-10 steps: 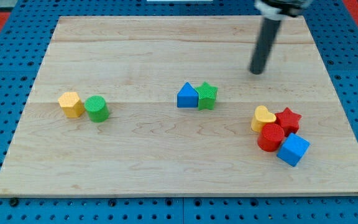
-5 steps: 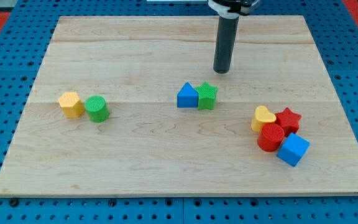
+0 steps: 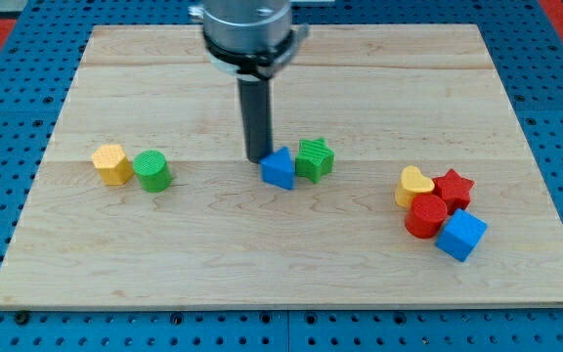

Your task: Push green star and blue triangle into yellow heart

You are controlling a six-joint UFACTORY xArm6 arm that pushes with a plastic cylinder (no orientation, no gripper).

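The blue triangle (image 3: 279,168) and the green star (image 3: 314,159) lie side by side at the board's middle, the star to the right. My tip (image 3: 258,157) touches the triangle's upper left side. The yellow heart (image 3: 414,185) sits at the right of the board, in a cluster with other blocks, well to the right of the star.
A red star (image 3: 453,188), a red cylinder (image 3: 425,216) and a blue cube (image 3: 460,236) crowd the heart's right and lower sides. A yellow hexagon (image 3: 112,163) and a green cylinder (image 3: 151,170) sit at the left. The wooden board (image 3: 291,264) rests on a blue pegboard.
My tip swept from the upper right leftward and down to the triangle's upper left. The triangle and the star have both shifted left and turned a little.
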